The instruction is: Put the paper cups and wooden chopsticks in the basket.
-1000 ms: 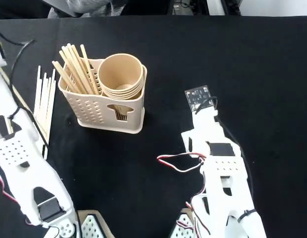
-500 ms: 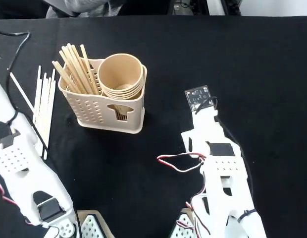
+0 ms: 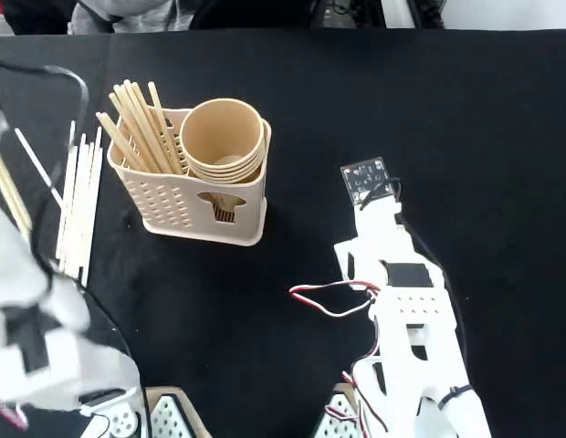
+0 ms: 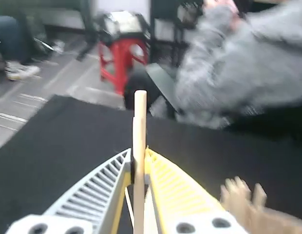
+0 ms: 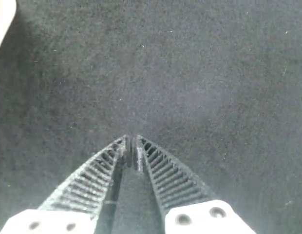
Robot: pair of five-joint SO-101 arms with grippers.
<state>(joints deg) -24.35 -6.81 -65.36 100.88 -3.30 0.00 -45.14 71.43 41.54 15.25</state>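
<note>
A beige perforated basket point(image 3: 187, 205) stands left of the table's middle. It holds a stack of paper cups point(image 3: 223, 137) and a bundle of wooden chopsticks point(image 3: 137, 123). Several more chopsticks point(image 3: 79, 205) lie on the black cloth to its left. My left gripper point(image 4: 138, 158) is shut on two chopsticks point(image 4: 140, 117), which stick up between its fingers. Those held chopsticks hang above the table's left edge, away from the basket. My right gripper point(image 5: 130, 142) is shut on nothing, low over bare cloth right of the basket.
The right arm point(image 3: 403, 292) lies stretched along the table's right half, with a looped cable point(image 3: 324, 299) beside it. A person sits beyond the far edge. Open black cloth lies to the right of and behind the basket.
The left arm has swung up and toward the near left corner, lifting two chopsticks off the table. The right arm has not moved.
</note>
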